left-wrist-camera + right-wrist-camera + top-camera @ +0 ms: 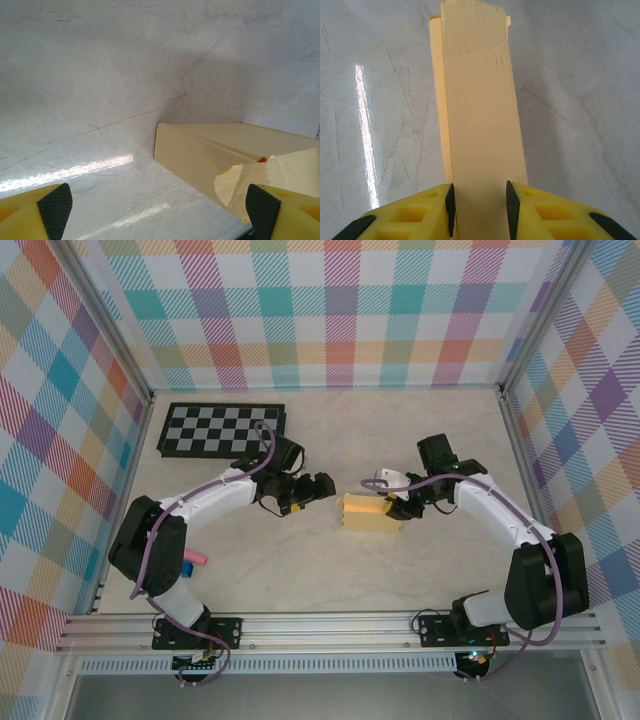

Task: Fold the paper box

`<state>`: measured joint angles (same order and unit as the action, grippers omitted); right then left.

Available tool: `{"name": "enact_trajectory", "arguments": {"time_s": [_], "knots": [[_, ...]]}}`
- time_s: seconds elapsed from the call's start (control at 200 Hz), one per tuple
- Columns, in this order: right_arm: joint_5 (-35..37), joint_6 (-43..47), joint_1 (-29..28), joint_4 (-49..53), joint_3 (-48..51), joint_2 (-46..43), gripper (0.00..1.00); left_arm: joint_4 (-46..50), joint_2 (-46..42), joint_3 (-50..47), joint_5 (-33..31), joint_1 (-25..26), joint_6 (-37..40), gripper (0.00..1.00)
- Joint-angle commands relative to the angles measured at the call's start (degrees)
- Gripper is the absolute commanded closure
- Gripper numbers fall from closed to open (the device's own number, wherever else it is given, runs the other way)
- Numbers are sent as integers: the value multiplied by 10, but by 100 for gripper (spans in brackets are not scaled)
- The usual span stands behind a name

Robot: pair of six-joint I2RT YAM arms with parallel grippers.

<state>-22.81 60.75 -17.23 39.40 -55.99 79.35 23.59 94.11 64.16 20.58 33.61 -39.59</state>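
The paper box is a small yellow-orange card box lying mid-table. My right gripper reaches it from the right. In the right wrist view the box stretches away from the gripper, and the black pads sit on either side of its near end, and the gripper is still closing on it. My left gripper hangs just left of the box, open. In the left wrist view the box lies ahead on the right, a rounded flap sticks out beside the right fingertip, and the open gripper holds nothing.
A black-and-white checkerboard lies at the back left. A small pink object sits near the left arm's base. Metal frame rails and plaid walls enclose the marble tabletop.
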Motion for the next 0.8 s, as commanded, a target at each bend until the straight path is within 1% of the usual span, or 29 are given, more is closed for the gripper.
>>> {"name": "enact_trajectory", "arguments": {"time_s": [0.0,0.13,0.2,0.35,0.445,0.485,0.5,0.62,0.7,0.795], "knots": [[-34,3,2,21,-17,2,73,-10,-23,-9,13,1,-5,8],[-23,-4,3,-1,-7,-11,78,-16,-20,-11,13,1,-4,8],[-20,-21,3,-25,3,-22,81,-22,-18,-12,14,1,-2,8],[-8,-28,2,-44,16,-48,94,-41,-19,-21,8,1,15,8],[9,-29,-6,-61,32,-70,98,-71,-21,-38,17,1,16,8],[22,-29,-12,-72,44,-80,99,-72,-22,-45,18,0,12,8],[27,-28,-14,-75,47,-85,100,-92,-23,-48,18,1,10,8],[63,-36,-32,-111,84,-121,100,-125,-38,-77,14,1,-10,8],[71,-47,-38,-132,105,-141,100,-118,-53,-79,-2,0,-1,8],[116,-44,-52,-152,117,-153,100,-110,-72,-74,-9,-10,4,8]]}}
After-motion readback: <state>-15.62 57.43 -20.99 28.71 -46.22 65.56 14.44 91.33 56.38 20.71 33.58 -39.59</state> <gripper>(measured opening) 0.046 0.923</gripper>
